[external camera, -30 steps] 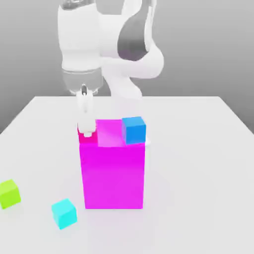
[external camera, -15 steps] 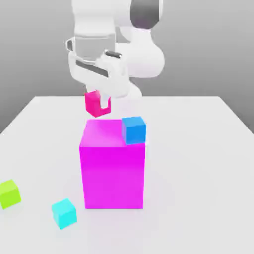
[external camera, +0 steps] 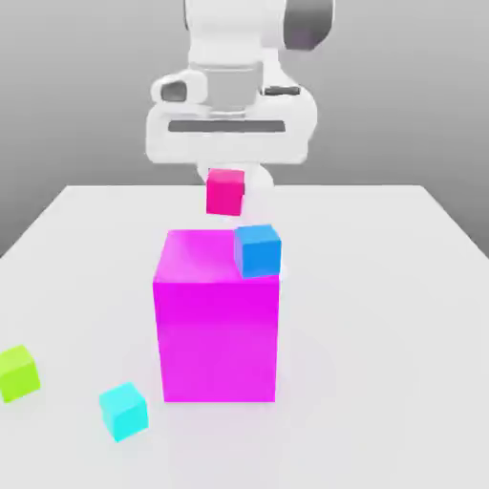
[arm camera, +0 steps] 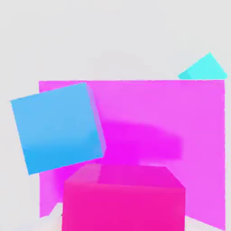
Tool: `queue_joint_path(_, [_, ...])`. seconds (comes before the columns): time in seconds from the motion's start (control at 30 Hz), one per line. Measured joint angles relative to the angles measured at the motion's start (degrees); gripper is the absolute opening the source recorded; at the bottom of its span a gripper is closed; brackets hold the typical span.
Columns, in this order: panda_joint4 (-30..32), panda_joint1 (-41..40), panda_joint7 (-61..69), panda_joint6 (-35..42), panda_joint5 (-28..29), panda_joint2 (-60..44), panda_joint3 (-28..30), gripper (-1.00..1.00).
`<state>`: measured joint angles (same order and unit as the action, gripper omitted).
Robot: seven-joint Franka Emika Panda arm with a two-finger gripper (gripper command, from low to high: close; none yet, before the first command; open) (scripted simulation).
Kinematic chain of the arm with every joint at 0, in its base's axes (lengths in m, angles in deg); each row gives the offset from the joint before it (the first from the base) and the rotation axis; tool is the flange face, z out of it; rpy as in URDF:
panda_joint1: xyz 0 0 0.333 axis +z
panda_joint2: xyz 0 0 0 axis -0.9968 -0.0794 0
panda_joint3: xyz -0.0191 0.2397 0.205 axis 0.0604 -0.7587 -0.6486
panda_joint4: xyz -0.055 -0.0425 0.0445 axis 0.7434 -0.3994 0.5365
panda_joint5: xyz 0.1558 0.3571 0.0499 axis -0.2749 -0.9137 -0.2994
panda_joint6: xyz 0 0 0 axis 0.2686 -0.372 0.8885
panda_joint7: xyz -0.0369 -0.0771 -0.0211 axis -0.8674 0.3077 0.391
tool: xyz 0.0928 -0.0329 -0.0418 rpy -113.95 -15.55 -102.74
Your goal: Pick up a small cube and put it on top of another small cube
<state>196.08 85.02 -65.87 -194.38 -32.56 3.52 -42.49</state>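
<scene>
- The gripper [external camera: 226, 183] was clamped on the pink cube [external camera: 225, 191] — rigid, probably light, best held by opposite flat faces.
- It hung above the blue cube [external camera: 257, 250] on the magenta block [external camera: 218, 329].

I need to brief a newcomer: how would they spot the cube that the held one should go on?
Find the tall magenta block mid-table. On its top, at the corner toward the exterior view's right, sits a small blue cube. It is the only small cube up there; the green and cyan ones lie on the table.

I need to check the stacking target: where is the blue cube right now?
In the exterior view the blue cube sits on the tall magenta block, at its top's corner toward the exterior view's right, just below the gripper-held pink cube.
</scene>
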Motion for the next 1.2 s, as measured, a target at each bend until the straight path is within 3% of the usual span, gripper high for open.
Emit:
queue_joint_path(0.1, [1.7, 2.1, 5.7, -1.4, 0.8, 0.2, 1.0, -1.0])
queue_joint_path(0.23, [6.7, 2.1, 6.9, -10.3, 1.1, -3.7, 1.3, -1.0])
queue_joint_path(0.27, [7.6, 2.0, 7.1, -11.9, 1.0, -4.4, 1.2, 1.0])
queue_joint_path(0.5, [7.5, 1.9, 7.0, -11.9, 1.2, -4.4, 1.1, 1.0])
queue_joint_path(0.7, [0.8, 1.2, 6.3, -1.0, 1.1, -0.3, 0.7, 1.0])
queue_joint_path(1.2, [-10.8, -15.3, -8.9, -19.1, 8.1, -30.2, 5.6, 1.0])
